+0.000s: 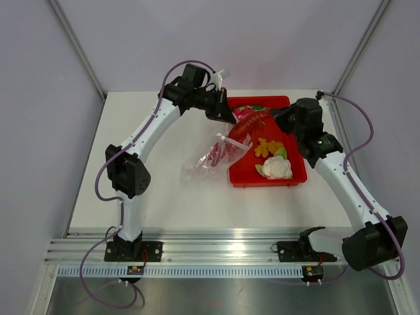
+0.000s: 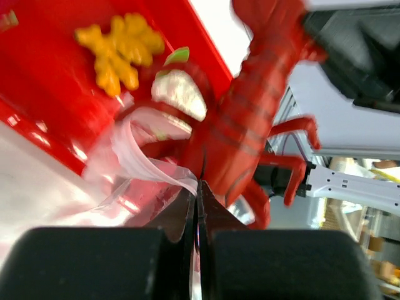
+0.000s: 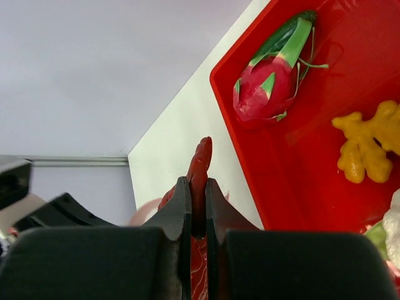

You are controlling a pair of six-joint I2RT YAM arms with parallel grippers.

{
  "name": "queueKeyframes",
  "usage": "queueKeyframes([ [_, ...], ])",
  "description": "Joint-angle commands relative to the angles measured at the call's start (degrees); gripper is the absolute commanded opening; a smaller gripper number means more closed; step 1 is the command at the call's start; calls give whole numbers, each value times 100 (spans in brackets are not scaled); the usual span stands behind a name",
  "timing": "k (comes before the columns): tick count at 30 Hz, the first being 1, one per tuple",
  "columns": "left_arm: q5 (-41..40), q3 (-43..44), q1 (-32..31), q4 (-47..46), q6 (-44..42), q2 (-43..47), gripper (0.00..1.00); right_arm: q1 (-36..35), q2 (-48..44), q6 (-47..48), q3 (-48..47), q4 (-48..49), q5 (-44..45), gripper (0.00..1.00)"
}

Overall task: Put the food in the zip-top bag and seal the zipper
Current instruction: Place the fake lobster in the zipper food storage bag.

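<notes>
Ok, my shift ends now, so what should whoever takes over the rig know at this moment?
Left tool: shut on the edge of the clear crinkly plastic bag.
Right tool: shut on the red segmented lobster-like toy, held partly inside the bag's mouth.
In the red plastic tray: orange-yellow lumpy piece, white cauliflower-like piece.
Done: bag and lobster gripped.
Left: put lobster and both pieces in, seal bag.
</notes>
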State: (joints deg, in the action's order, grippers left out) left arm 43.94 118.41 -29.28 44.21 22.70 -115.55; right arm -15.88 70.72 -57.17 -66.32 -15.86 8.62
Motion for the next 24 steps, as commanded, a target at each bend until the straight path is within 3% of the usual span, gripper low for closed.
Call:
queueKeyframes([
  [1, 141, 1006, 27, 325, -547, -117, 0, -327, 126, -532, -407, -884, 737, 0],
  [3, 141, 948, 19, 282, -713, -65, 0, -503, 161, -725, -399, -998, 1008, 0],
  [11, -157, -703, 27, 0, -1496, 542, 0, -785, 83, -884, -135, -919, 1107, 0],
  [18, -369, -951, 27, 115, -1778, 586, 0, -829, -479, -603, -91, -936, 1151, 0],
  [24, -272, -733, 27, 115, -1708, 533, 0, -838, -551, -541, -4, -849, 677, 0],
])
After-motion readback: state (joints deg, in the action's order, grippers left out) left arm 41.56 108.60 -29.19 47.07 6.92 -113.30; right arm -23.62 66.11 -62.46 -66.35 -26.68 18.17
